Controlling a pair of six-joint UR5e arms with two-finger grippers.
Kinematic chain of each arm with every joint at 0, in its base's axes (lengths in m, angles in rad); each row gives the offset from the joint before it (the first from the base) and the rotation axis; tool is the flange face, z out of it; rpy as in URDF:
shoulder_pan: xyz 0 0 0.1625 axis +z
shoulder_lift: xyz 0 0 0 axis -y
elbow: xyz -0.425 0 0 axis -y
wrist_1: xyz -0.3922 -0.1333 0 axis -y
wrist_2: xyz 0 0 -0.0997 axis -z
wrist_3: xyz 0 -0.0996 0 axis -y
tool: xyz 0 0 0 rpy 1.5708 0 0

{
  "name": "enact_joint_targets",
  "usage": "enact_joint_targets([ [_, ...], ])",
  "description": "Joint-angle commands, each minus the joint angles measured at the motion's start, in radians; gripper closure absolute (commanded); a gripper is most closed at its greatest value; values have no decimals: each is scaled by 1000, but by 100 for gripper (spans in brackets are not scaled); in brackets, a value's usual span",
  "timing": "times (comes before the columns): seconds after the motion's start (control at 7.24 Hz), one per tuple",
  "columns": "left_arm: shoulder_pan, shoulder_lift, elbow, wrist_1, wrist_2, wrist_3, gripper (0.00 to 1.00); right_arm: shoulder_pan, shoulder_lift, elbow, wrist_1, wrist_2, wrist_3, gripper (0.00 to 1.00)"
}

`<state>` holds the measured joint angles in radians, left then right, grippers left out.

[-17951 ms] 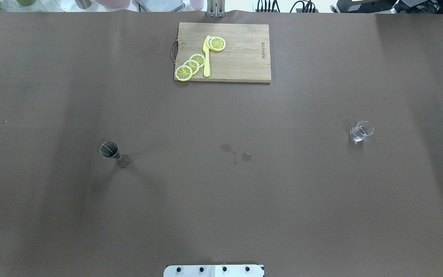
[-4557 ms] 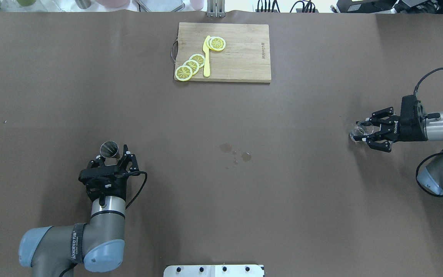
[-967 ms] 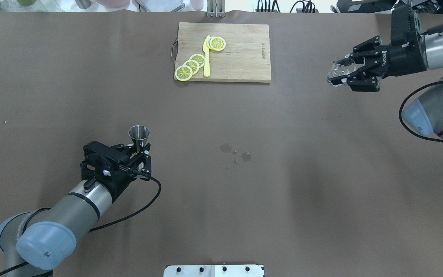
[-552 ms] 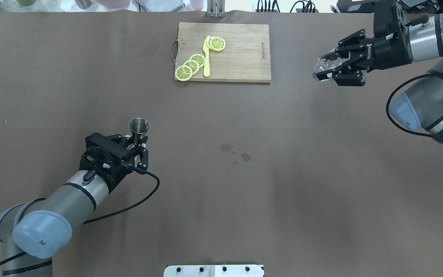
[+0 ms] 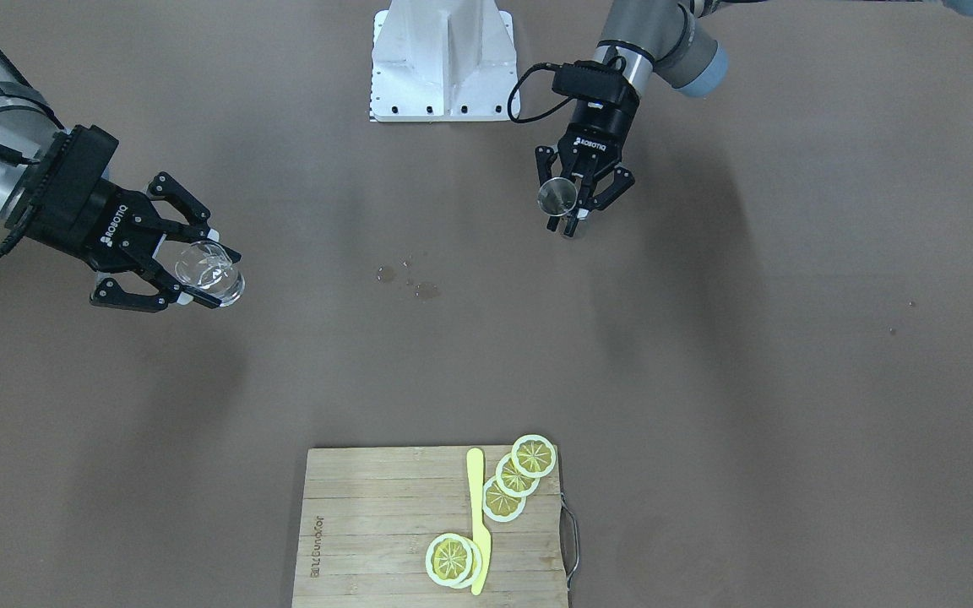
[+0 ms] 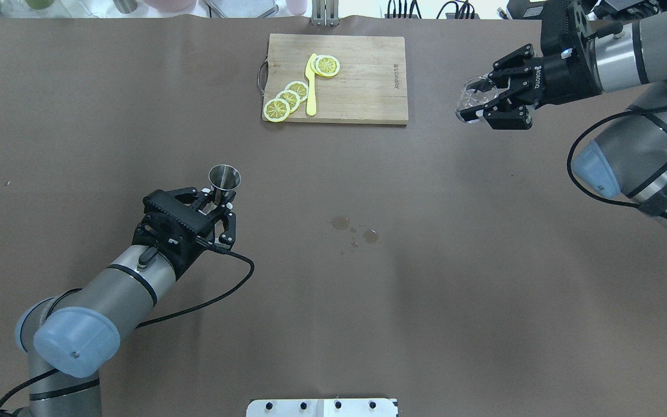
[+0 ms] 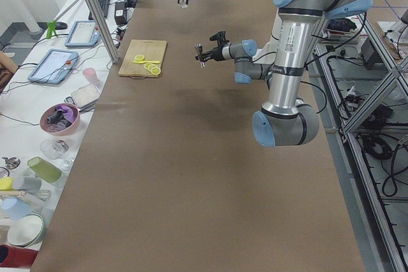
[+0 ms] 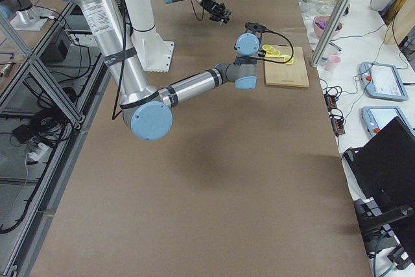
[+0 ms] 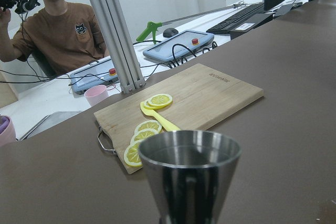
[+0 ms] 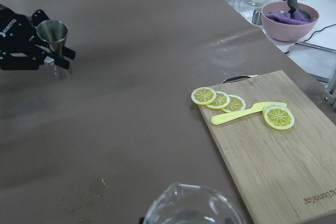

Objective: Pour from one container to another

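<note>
Across the whole overhead view runs my brown table. At its top centre lies a wooden board. Left of centre, my left claw is clamped on the narrow stem of a metal cup, which I hold upright above the table with its mouth facing up. At the upper right, just to the right of the board, my right claw grips a clear glass, also held off the table. How full it is I cannot tell. On the board a yellow knife lies among lemon slices, three of them overlapping at its lower left. Small wet spots mark the table near the middle.
</note>
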<state>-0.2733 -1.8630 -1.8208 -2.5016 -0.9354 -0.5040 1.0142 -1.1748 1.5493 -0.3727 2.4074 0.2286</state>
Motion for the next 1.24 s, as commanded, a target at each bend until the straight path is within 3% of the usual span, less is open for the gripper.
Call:
enact_joint_targets([
  [0.0,-100,-115,119,-48,-247,79,100,-8,-3,0,0,-1,-2,100],
  [0.41,-126,-223,249,-204,-431,157,100,-12,3,2,-2,-2,-2,100],
  [0.55,-129,-251,253,-204,-478,169,100,-13,1,8,-3,-8,-2,100],
  [0.69,-124,-260,256,-206,-490,277,100,-6,-3,6,-6,-13,-3,100],
  [1.1,-122,-246,242,-218,-542,305,100,20,-49,-3,-6,-11,-75,100],
])
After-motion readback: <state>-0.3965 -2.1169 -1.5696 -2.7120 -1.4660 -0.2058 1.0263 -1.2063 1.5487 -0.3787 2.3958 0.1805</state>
